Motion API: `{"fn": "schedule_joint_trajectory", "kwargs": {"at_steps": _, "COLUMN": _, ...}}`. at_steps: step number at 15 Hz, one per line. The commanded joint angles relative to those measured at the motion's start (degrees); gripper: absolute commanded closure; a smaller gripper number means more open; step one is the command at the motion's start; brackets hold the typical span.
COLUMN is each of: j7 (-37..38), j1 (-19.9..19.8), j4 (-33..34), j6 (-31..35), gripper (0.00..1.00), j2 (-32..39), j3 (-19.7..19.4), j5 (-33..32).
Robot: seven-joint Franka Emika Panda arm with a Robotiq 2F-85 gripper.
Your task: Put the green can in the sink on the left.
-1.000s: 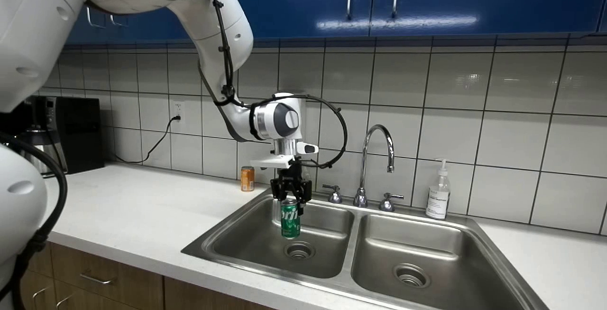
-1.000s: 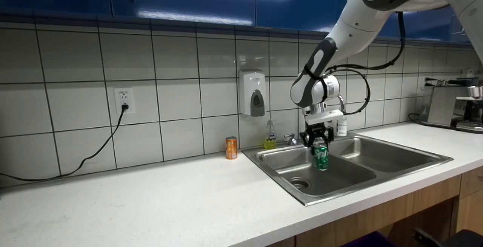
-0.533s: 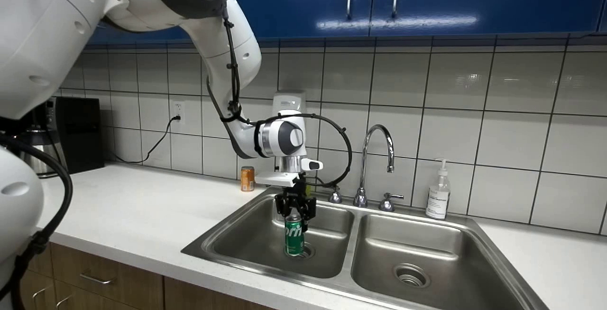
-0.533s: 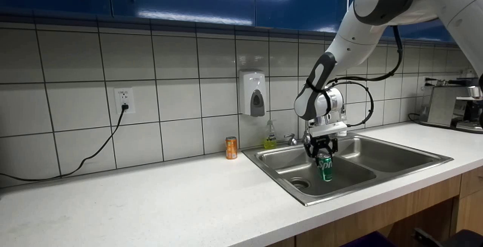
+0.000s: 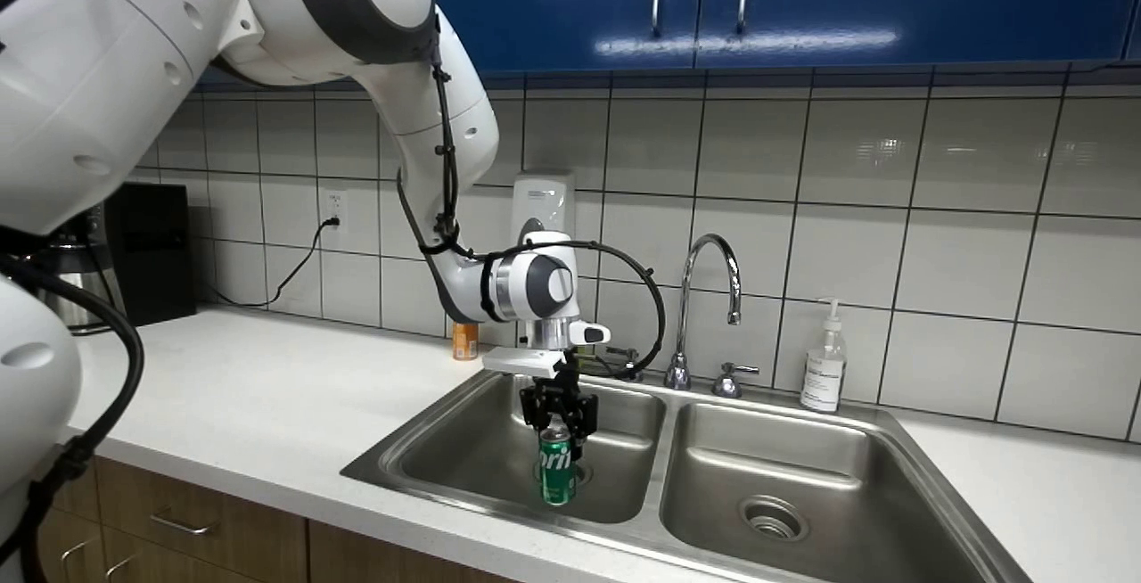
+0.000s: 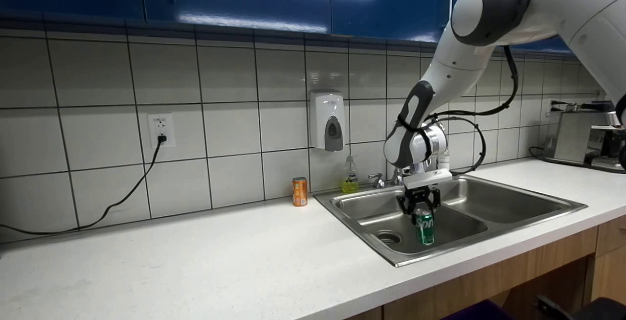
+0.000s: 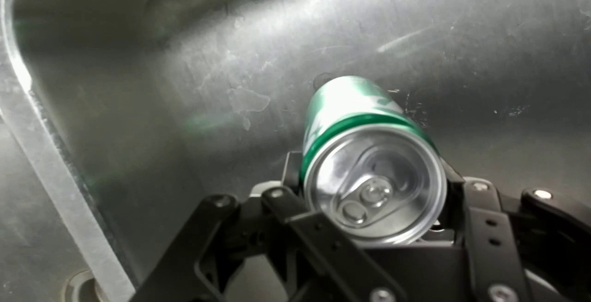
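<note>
My gripper [image 5: 558, 442] is shut on the upper part of the green can [image 5: 558, 474], with a finger on each side. The can is upright or slightly tilted, inside the left basin [image 5: 446, 454] of the metal sink, near the drain. In an exterior view the gripper [image 6: 424, 212] and can [image 6: 425, 229] are low in the same basin [image 6: 354, 229]. I cannot tell whether the can's bottom touches the basin. In the wrist view the can [image 7: 353, 96] shows its silver lid between the fingers of the gripper [image 7: 372, 172]; its lower end is hidden.
A divider [image 5: 658, 476] separates the right basin [image 5: 704, 525]. A faucet [image 5: 685, 307] stands behind the sink. An orange can [image 6: 300, 192] stands on the counter [image 6: 220, 261] beside the sink. A pump bottle [image 5: 824, 369] and a soap bottle [image 6: 350, 178] stand at the back.
My gripper has lowered the green can deeper into the left basin and moved it slightly toward the front. The grip on the can has stayed the same.
</note>
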Motion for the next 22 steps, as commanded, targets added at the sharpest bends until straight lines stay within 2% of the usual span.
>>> {"fn": "schedule_joint_trajectory", "kwargs": {"at_steps": 1, "j7": -1.06, "j1": -0.54, "j4": 1.58, "j6": 0.53, "gripper": 0.61, "j2": 1.50, "j3": 0.08, "j5": 0.87}}
{"fn": "schedule_joint_trajectory", "kwargs": {"at_steps": 22, "j7": -1.51, "j1": -0.88, "j4": 3.74, "j6": 0.47, "gripper": 0.61, "j2": 5.92, "j3": 0.27, "j5": 2.71}}
